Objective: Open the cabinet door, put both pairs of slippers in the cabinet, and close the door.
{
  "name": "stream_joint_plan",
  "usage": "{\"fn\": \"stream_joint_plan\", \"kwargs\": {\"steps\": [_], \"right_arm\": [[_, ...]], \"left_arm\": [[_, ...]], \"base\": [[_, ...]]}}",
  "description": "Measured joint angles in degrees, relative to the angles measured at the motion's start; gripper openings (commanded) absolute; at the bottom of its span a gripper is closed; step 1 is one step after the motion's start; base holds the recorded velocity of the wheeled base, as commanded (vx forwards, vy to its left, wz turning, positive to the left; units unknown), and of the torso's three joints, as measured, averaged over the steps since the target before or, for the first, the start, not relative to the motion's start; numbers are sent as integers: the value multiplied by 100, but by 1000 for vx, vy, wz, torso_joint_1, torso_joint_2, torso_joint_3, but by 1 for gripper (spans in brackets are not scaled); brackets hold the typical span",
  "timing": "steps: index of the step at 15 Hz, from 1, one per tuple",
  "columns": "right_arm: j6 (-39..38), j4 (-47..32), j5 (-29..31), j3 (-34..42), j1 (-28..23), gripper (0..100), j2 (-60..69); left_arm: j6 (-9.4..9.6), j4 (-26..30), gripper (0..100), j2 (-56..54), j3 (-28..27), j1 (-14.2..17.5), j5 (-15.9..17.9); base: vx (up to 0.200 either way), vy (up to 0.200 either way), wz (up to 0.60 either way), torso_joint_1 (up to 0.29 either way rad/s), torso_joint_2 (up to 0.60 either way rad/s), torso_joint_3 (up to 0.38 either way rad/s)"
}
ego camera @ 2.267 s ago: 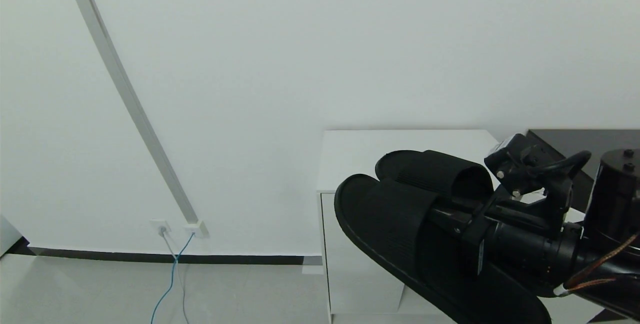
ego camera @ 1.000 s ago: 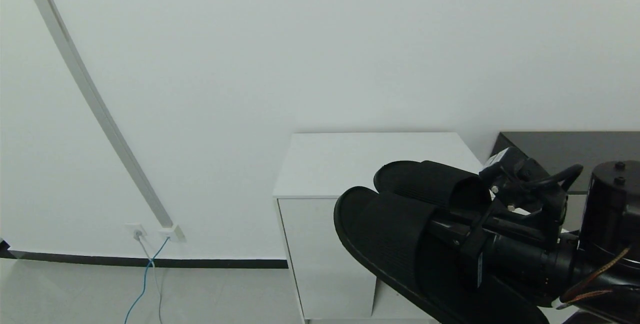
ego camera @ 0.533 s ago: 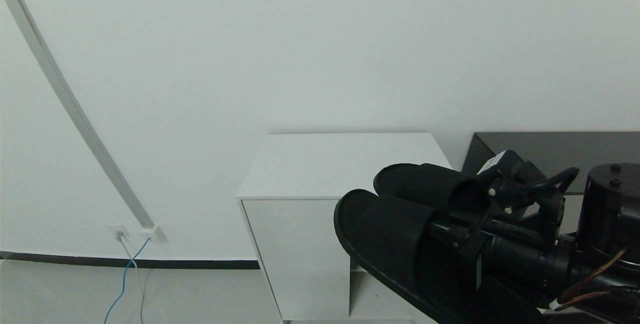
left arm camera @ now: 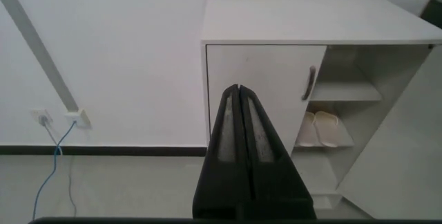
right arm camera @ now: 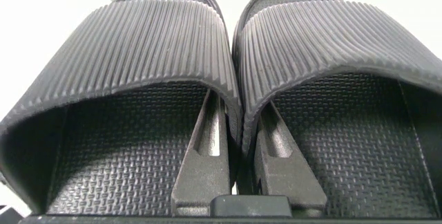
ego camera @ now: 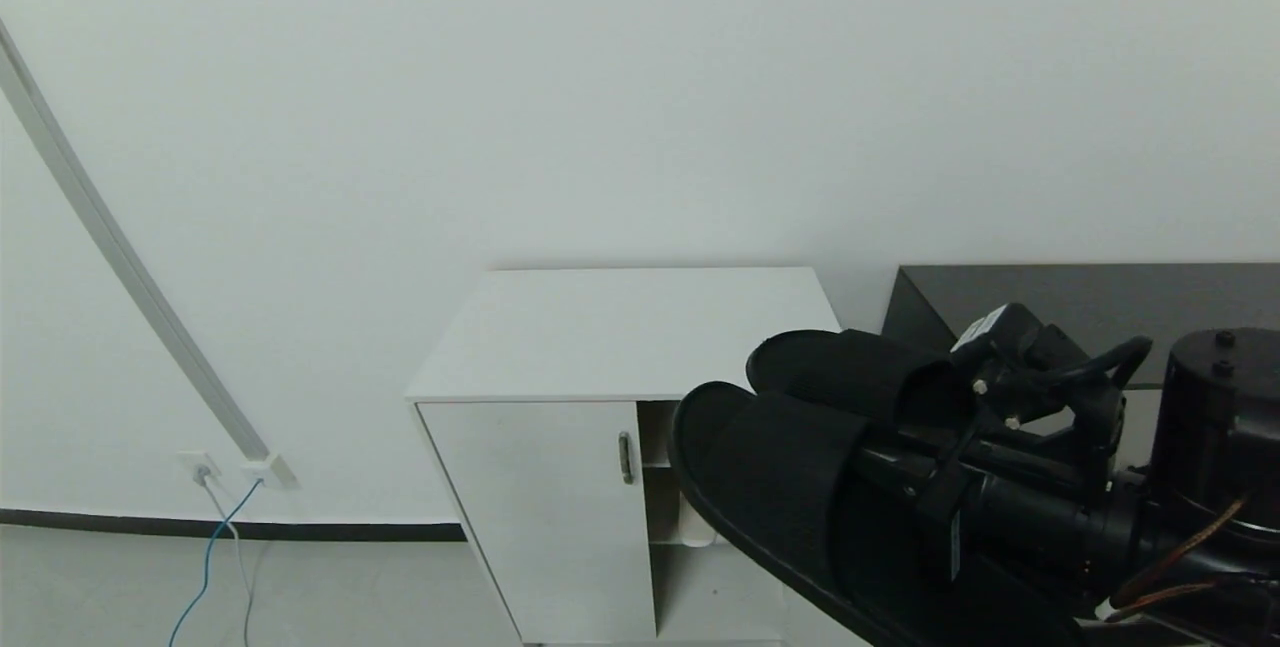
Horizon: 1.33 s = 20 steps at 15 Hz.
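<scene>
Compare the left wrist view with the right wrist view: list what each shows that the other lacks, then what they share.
Left wrist: the white cabinet with its right side open, a pair of cream slippers on a shelf, and the left gripper, jaws shut. Right wrist: the pair of black ribbed slippers clamped by the right gripper. Shared: the white wall.

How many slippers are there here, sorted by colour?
Black slippers: 2, clamped side by side in the right gripper
White slippers: 2, on a shelf inside the open cabinet
Total: 4 slippers
</scene>
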<state>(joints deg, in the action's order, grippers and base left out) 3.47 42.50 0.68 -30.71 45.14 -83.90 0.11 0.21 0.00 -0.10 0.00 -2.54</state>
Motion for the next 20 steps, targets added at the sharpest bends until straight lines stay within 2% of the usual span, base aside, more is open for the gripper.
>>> {"fn": "stream_joint_plan", "kwargs": {"steps": [13,20], "right_arm": [[29,1,-6,52,-9,0,-44],[38,0,2,65,-9,0,-89]], "left_arm": [[-11,-2,0,0,0,7,0],[-11,0,0,0,0,7,0]], "base": [[0,0,0,0,0,0],[0,0,0,-144,325,170]]}}
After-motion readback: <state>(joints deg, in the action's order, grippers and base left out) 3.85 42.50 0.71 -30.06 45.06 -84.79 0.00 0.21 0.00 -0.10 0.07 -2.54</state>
